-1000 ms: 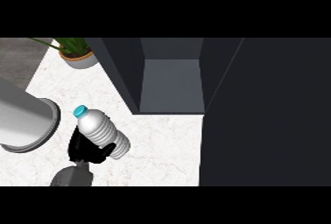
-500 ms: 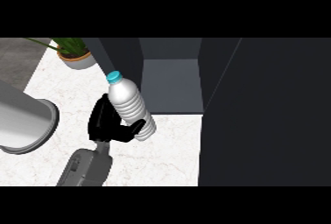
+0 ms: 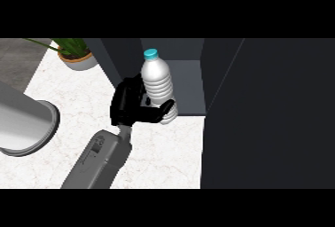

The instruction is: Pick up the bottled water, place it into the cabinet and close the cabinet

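Bottled water [image 3: 158,86]: opaque white ribbed plastic, glossy, with a smooth turquoise cap. Left hand [image 3: 131,106] holding it: matt black, its fingers [image 3: 165,109] likewise; forearm behind it smooth matt grey. Worktop [image 3: 167,146]: white marble look, faint grey veining, polished. Cabinet [image 3: 268,111] right of the bottle: dark matt panels. Left of the bottle, a smooth grey cylinder [image 3: 23,126] with satin sheen; pot [image 3: 78,62] matt pale.

You're looking down on a white marbled desk [image 3: 72,95] (grey-veined), a potted plant [image 3: 75,53] at its far corner.
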